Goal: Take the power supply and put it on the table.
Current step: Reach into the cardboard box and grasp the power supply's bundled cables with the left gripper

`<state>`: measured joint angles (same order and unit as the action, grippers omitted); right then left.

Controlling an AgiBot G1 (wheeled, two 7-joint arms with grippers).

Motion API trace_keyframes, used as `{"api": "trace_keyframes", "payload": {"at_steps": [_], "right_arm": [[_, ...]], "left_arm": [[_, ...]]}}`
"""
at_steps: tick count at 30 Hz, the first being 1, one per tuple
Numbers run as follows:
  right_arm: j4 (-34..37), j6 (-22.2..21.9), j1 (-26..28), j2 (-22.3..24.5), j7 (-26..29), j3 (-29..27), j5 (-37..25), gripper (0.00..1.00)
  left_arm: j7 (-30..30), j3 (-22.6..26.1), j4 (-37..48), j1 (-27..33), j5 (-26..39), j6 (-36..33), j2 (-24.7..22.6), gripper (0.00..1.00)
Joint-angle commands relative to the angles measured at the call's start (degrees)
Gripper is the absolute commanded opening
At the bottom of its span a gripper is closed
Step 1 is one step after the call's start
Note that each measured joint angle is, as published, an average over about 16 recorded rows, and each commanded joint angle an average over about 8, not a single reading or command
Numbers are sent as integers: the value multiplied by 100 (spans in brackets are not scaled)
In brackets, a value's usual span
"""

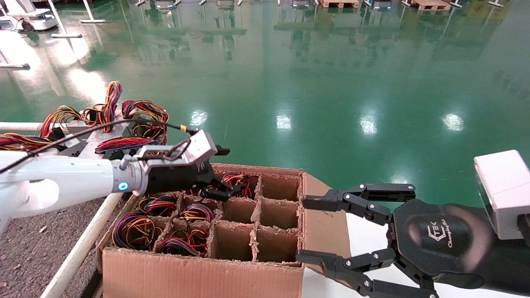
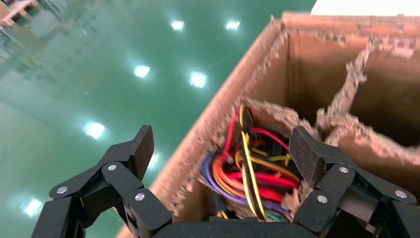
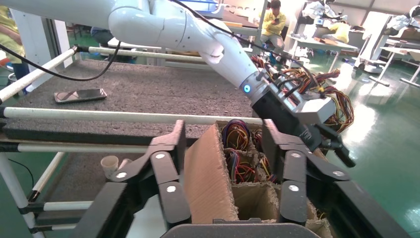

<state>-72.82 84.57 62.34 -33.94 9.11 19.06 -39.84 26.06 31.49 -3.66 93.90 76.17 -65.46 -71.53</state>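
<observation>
From the head view, a cardboard box (image 1: 207,265) with a grid of cardboard dividers stands beside the table (image 1: 25,256), whose dark speckled surface is edged by a white rail (image 1: 78,248); the cells on the robot's left hold coiled wire bundles (image 1: 132,229) in red, yellow, orange and purple, while the cells toward the right stand bare; the left gripper (image 1: 221,171) hangs over the far-left cells, jaws spread wide and holding nothing, its lower finger just above the wires; on the table behind the left arm lies a heap of power supplies (image 1: 99,136) (silver-grey metal with wires looping upward); the right gripper (image 1: 314,229) hovers at the box's right wall over a smooth white surface (image 1: 368,244), jaws partly open and empty; a glossy green floor (image 1: 314,82) stretches beyond.

In the left wrist view, the left gripper (image 2: 220,153) straddles the box's outer wall, one finger outside over the floor and the other inside above a cell; a power supply's wires (image 2: 247,173) fill that cell, its metal body hidden beneath them.

In the right wrist view, the right gripper (image 3: 225,148) brackets the box wall without touching it; farther off, the left gripper (image 3: 337,144) hangs over the wired cells; a phone (image 3: 79,95) lies on the table (image 3: 148,94), and a paper cup (image 3: 110,166) sits on the lower level.
</observation>
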Motion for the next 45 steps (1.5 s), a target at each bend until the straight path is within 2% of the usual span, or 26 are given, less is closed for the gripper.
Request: {"api": "trace_keyframes", "payload": {"at_steps": [1, 45], "right_arm": [[0, 0, 0, 0, 0, 0, 0, 100], [0, -2, 1, 2, -3, 6, 4, 100]], "left_arm": [[53, 11, 67, -13, 16, 28, -37, 0], [257, -62, 363, -137, -89, -279, 73, 0]]}}
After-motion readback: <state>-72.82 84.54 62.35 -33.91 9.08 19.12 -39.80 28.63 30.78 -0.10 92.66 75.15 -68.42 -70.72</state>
